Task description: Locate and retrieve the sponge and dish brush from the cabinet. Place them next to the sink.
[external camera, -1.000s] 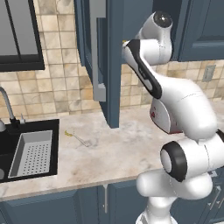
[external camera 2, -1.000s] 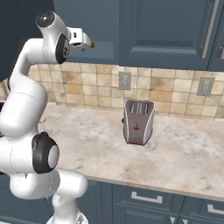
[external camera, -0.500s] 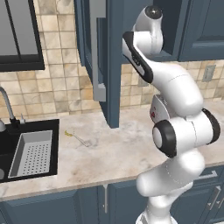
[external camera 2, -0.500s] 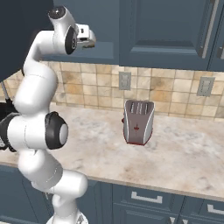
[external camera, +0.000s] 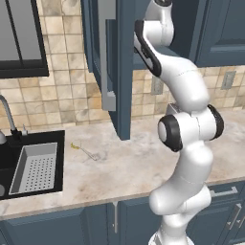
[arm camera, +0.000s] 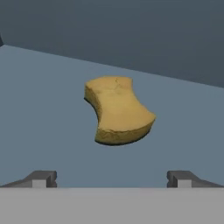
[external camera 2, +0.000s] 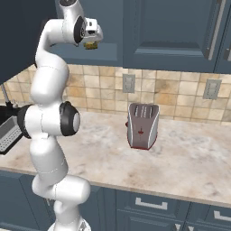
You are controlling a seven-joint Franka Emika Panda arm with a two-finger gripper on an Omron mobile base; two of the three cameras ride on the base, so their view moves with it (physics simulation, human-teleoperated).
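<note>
We had the tool [arm camera: 112, 178] spread wide, holding nothing. Just ahead of it, centred between the fingertips, the sponge [arm camera: 117, 110] lay flat on the cabinet [external camera: 125, 67] shelf. It looked soft, light and squashy, so we judged its narrow waist the best place to pinch.

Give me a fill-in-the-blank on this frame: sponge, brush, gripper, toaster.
1. In the hand view, the sponge lies on the blue shelf ahead of the gripper, whose fingers are spread ____.
2. The brush lies on the counter right beside the ____.
3. The cabinet door stands ____.
4. The toaster stands on the counter below a wall ____.

Missing words: open; sink; open; outlet
</note>
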